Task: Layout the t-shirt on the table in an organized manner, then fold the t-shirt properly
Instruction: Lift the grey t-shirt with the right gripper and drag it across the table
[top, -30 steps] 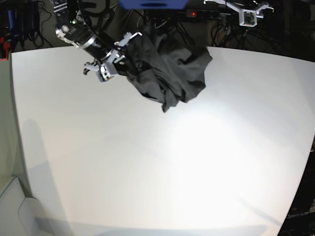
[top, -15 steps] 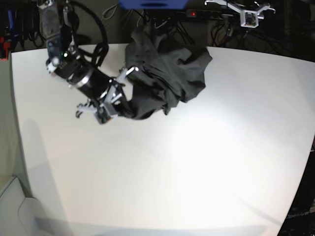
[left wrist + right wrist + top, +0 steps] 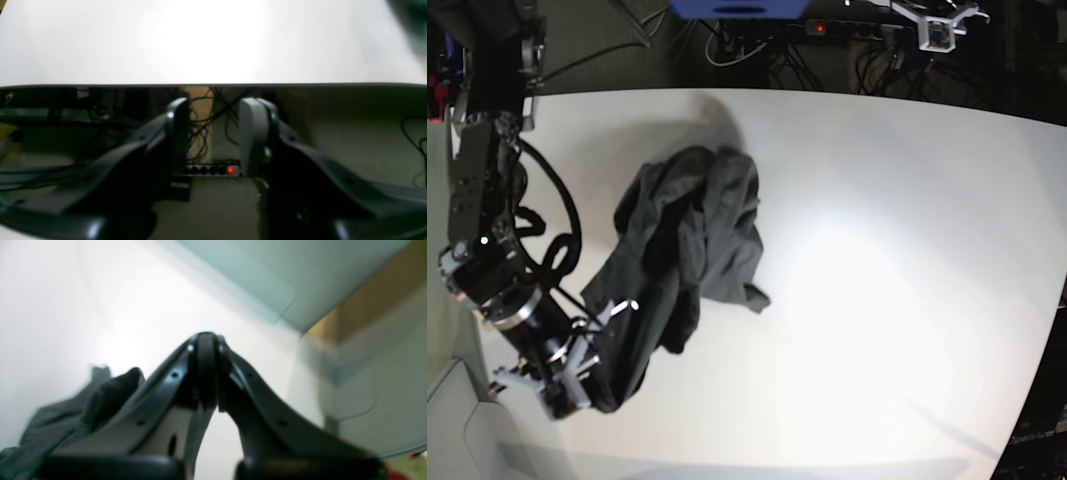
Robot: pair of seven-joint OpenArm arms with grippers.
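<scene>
A: Looking for the t-shirt point(image 3: 682, 240). Lying where?

B: Lying crumpled on the table point(image 3: 877, 300), on the table's left half as the base view is showing it. Stretching in a long heap from about the table's middle depth down toward its near left corner. Looking soft, dark charcoal grey, full of folds and wrinkles, with one flap pointing toward the table's centre.

A: And the table, appearing how?

B: Appearing white, smooth and matte, wide, with a curved edge, and catching a bright glare near its centre.

A: Asking now about the right gripper point(image 3: 592, 350).

B: Hovering high over the table's near left corner, pressing its black jaws fully together and pinching the lower end of the cloth. In the right wrist view, showing the tips meeting, with grey fabric bunching just beside them.

A: And the left gripper point(image 3: 213, 133)?

B: Hanging beyond the table's far edge, well apart from the shirt. Standing partly open, with a clear gap between the jaws, holding nothing. Through that gap, showing only black cables point(image 3: 203, 133) and a power strip point(image 3: 213, 170) with a red light, below the table's edge.
</scene>
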